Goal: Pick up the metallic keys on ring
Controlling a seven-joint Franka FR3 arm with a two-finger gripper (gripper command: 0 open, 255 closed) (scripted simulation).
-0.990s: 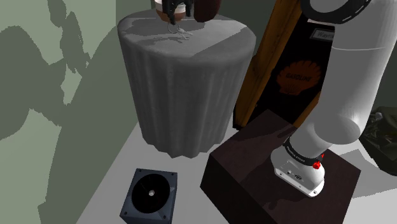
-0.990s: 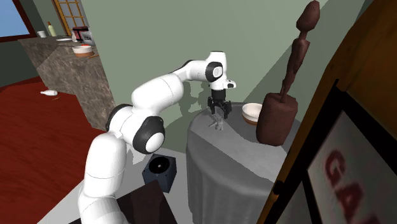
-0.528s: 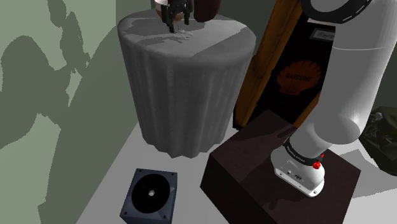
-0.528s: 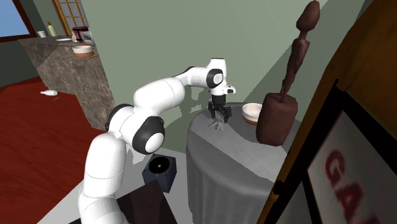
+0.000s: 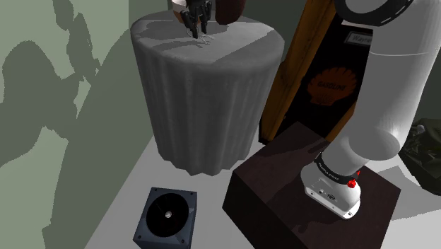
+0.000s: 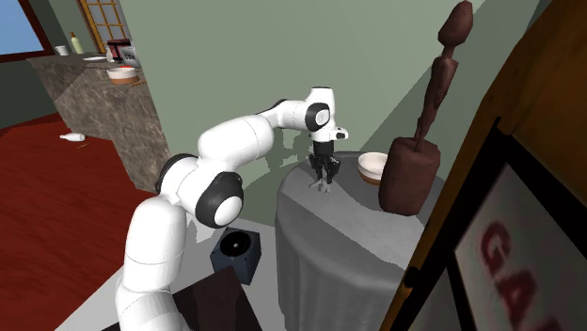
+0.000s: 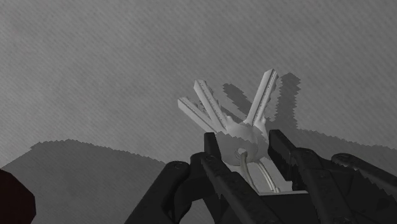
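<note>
A bunch of pale metallic keys on a ring [image 7: 245, 133] lies on the grey cloth of a round table [image 5: 205, 92]. In the wrist view the blades fan out away from the hand. My black gripper [image 7: 245, 151] is shut on the keys, its two fingers clasping the round key heads from either side, with the ring's wire between them. In the shoulder view the gripper [image 5: 196, 27] points straight down at the far part of the tabletop, the keys [image 5: 205, 41] just under it. The second exterior view has the gripper [image 6: 325, 179] low over the table [image 6: 329, 235].
A dark brown sculpture [image 6: 414, 169] and a pale bowl [image 6: 373, 166] stand on the table close beside the gripper. A black speaker box [image 5: 166, 218] sits on the floor by the table. A wooden signboard [image 5: 318, 71] leans behind the dark stand [image 5: 297, 184].
The gripper has sunk a little toward the tabletop and its fingers have gone from wide apart to shut around the keys.
</note>
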